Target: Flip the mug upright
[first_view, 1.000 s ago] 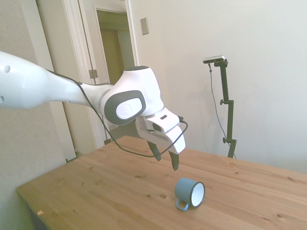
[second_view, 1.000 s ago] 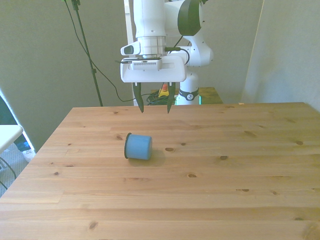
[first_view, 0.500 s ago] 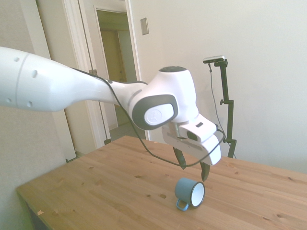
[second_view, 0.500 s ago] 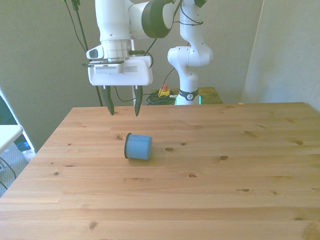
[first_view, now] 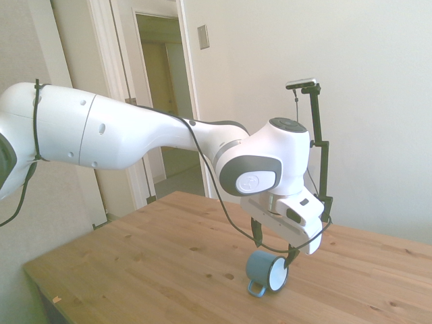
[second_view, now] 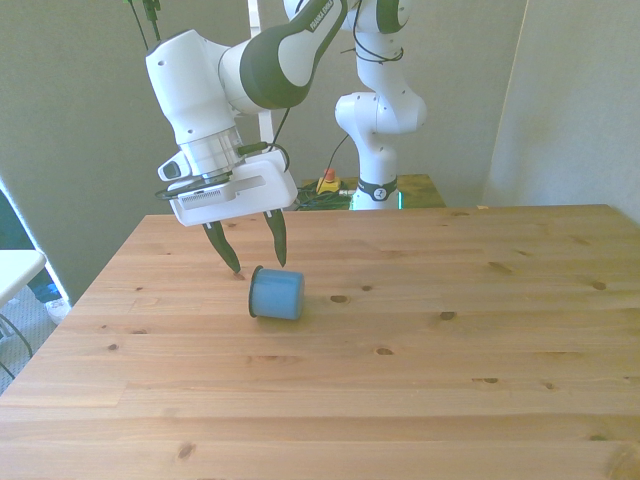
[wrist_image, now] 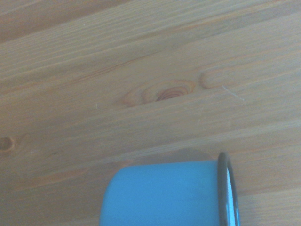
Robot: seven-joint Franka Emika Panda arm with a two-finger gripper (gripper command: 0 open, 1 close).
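Claw (second_view: pixel 259 267) spread wide, just behind the toppled mug (second_view: pixel 276 294).

Blue mug (second_view: pixel 276 294), white inside, dark rim.

The blue-grey enamel mug (first_view: pixel 267 273) lies on its side on the wooden table (first_view: pixel 155 270), white interior showing, with the open-fingered gripper (first_view: pixel 273 244) just above it.

Wooden table (second_view: pixel 450 370); mug (second_view: pixel 276 294) on side.
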